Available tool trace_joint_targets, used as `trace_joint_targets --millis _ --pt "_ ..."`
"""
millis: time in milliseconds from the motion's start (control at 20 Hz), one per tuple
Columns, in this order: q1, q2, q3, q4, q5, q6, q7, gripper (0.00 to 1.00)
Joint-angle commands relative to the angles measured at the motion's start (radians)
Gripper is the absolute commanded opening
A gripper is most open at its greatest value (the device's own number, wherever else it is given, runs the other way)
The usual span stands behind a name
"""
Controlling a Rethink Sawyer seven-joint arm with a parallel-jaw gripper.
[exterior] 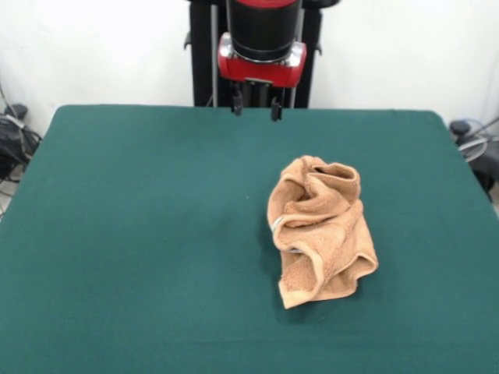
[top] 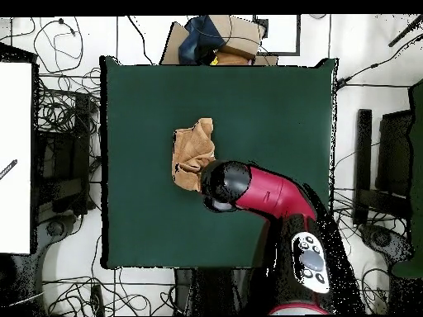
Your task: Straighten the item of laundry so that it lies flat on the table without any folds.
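End effector raised, towel bunched up on the tabletop

The end effector (exterior: 255, 108) hangs high with its two tips apart, holding nothing; below it and nearer the camera, off to one side, the towel (exterior: 320, 228) lies crumpled on the green tabletop (exterior: 140, 234).

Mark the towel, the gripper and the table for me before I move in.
towel (exterior: 321, 227), front view: middle of the crumpled cloth.
gripper (exterior: 256, 107), front view: midway between its two dark fingertips, open, above the table's far edge.
table (exterior: 140, 234), front view: bare green top left of the towel.
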Motion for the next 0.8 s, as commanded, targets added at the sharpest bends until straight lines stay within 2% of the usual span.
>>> trace_joint_targets --millis 50,450,800 --pt "0.017 0.034 0.032 0.022 0.016 -0.028 0.182 1.0" --pt "0.015 0.068 0.053 0.032 0.043 -0.082 0.203 1.0" --pt "0.041 0.079 0.028 0.024 0.04 -0.095 0.23 1.0"
